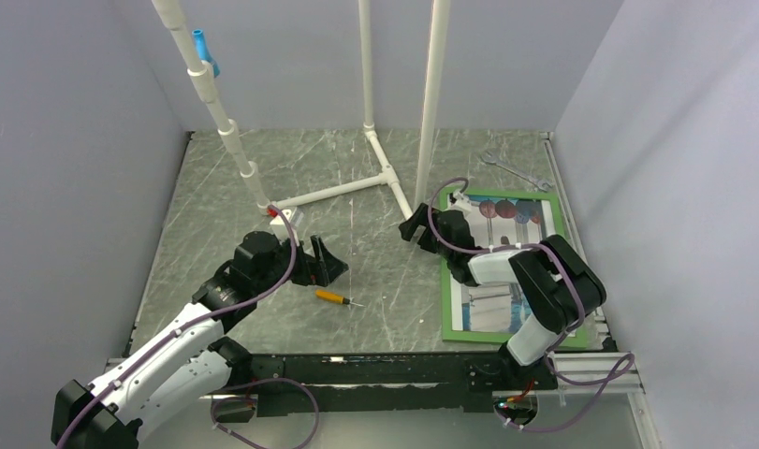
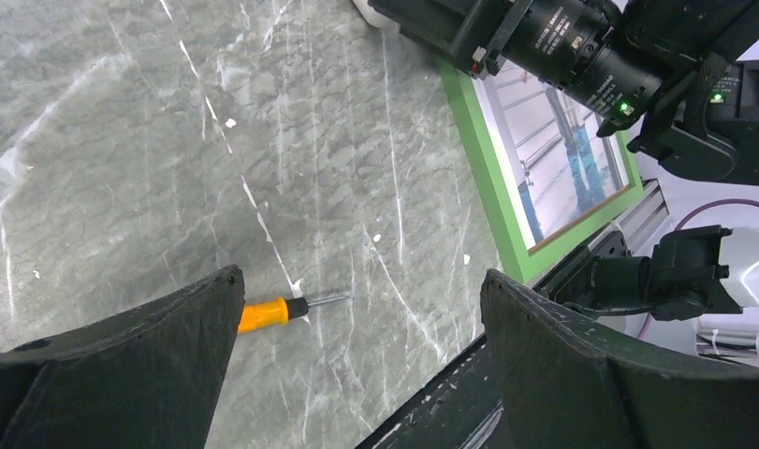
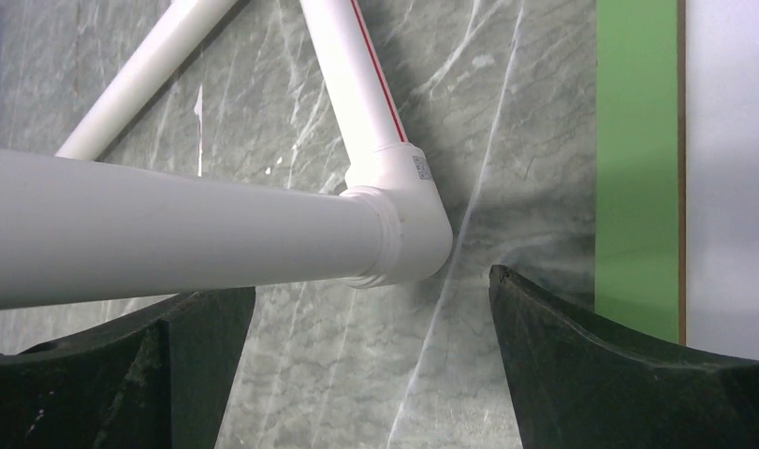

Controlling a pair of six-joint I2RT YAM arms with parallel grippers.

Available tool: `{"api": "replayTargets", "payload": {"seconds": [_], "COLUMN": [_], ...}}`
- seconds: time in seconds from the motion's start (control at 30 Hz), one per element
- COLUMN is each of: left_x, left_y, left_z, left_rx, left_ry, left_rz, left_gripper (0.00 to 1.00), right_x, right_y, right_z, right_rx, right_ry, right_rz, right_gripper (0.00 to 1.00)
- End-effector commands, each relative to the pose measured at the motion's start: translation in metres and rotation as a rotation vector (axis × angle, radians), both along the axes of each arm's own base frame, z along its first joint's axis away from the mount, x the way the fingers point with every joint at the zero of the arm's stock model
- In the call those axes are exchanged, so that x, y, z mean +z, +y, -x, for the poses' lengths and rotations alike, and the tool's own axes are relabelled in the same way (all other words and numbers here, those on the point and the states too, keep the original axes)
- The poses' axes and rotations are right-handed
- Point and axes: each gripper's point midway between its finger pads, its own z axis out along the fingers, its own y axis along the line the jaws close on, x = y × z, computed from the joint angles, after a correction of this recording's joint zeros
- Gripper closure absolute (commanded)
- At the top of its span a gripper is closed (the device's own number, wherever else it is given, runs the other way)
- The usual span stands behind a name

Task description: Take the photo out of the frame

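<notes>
The green frame [image 1: 447,301] lies flat at the right of the table with the photo [image 1: 490,305] inside it, face up, balloons at the far end. My right arm lies across its middle and hides part of it. My right gripper [image 1: 414,228] is open and empty, just past the frame's far left corner, by the white pipe foot. In the right wrist view [image 3: 371,285] the green rail [image 3: 637,159] is to the right of the jaws. My left gripper [image 1: 329,263] is open and empty mid-table, well left of the frame [image 2: 483,159] and photo [image 2: 562,159].
A white pipe stand [image 1: 375,178] rises at the back; its elbow [image 3: 403,224] is right in front of my right gripper. An orange screwdriver [image 1: 333,297] lies near my left gripper [image 2: 361,279]. A wrench [image 1: 516,170] lies beyond the frame. Walls enclose three sides.
</notes>
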Motion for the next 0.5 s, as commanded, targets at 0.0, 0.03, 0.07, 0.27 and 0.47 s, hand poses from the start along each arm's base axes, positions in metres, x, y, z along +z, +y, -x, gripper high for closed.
{"api": "replayTargets", "payload": {"seconds": [0.0, 0.03, 0.07, 0.27, 0.47], "left_x": [0.016, 0.016, 0.016, 0.015, 0.015], "left_y": [0.0, 0.0, 0.001, 0.001, -0.001], "left_z": [-0.002, -0.002, -0.002, -0.002, -0.002], "left_rx": [-0.004, -0.003, -0.001, -0.003, -0.008], "left_ry": [-0.043, -0.041, -0.041, -0.04, -0.035], "left_rz": [0.016, 0.012, 0.01, 0.006, 0.014], "left_gripper": [0.0, 0.01, 0.01, 0.01, 0.01], "right_x": [-0.012, -0.012, -0.012, -0.013, -0.019], "right_y": [-0.018, -0.02, -0.021, -0.019, -0.018], "right_z": [-0.013, -0.016, -0.019, -0.031, -0.042], "right_rx": [-0.072, -0.076, -0.078, -0.054, -0.041], "right_ry": [0.038, 0.038, 0.038, 0.032, 0.031], "right_rz": [0.015, 0.014, 0.013, 0.021, 0.032], "right_gripper": [0.04, 0.04, 0.04, 0.04, 0.04]}}
